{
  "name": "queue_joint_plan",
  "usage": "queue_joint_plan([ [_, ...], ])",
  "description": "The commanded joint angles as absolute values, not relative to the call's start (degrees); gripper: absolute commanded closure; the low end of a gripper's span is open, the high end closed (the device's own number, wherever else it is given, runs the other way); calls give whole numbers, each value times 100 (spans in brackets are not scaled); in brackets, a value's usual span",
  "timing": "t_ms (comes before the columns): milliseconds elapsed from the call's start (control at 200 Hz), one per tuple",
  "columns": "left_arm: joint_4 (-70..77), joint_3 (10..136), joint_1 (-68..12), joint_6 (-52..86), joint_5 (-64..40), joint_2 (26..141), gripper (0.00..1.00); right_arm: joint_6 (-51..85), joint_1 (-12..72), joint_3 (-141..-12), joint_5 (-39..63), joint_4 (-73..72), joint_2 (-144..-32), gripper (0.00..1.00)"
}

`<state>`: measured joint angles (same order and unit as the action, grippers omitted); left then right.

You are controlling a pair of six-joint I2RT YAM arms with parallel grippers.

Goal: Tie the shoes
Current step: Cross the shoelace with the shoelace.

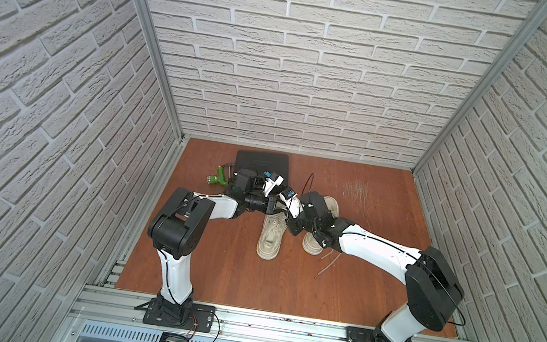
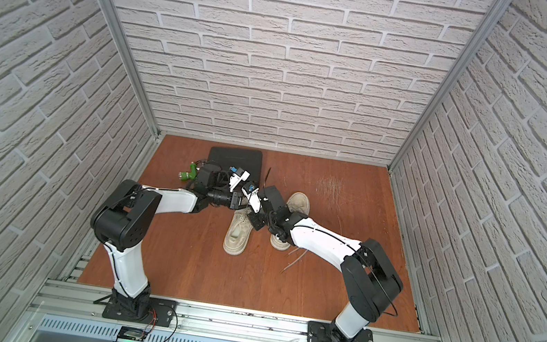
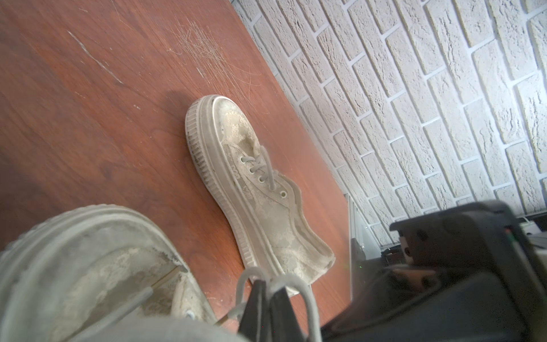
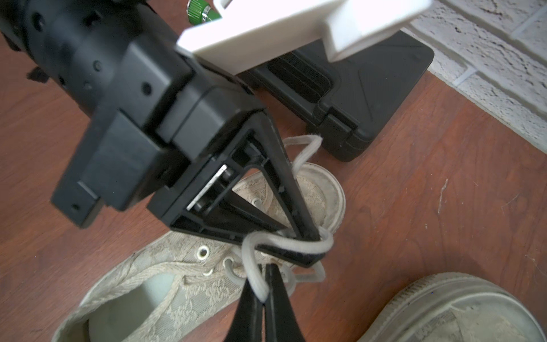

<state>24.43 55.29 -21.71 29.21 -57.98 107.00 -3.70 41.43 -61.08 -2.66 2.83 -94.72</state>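
Your left arm and right arm meet mid-frame over one shoe; black case above.

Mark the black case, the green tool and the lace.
black case [image 1: 261, 161], a top view, on its lid.
green tool [image 1: 219, 179], a top view, on its green body.
lace [image 4: 252, 272], right wrist view, on the strand above the eyelets.

Two shoes, one black case, one green object, two arms.

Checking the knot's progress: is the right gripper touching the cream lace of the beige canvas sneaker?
Touching. The right wrist view shows the right gripper shut on the cream lace above the beige canvas sneaker.
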Motion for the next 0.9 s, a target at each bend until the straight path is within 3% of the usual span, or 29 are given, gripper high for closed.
queue_joint_plan([
  [0,2608,5669,-2248,2922,-5924,10591,100,-464,4193,-6188,-443,346,-9196,97],
  [445,2635,5682,-2336,2928,-6021,10553,100,-580,4298,-6038,-668,483,-8763,97],
  [895,2691,5595,-2243,2982,-5878,10556,100,-803,4390,-6520,-807,558,-9448,98],
])
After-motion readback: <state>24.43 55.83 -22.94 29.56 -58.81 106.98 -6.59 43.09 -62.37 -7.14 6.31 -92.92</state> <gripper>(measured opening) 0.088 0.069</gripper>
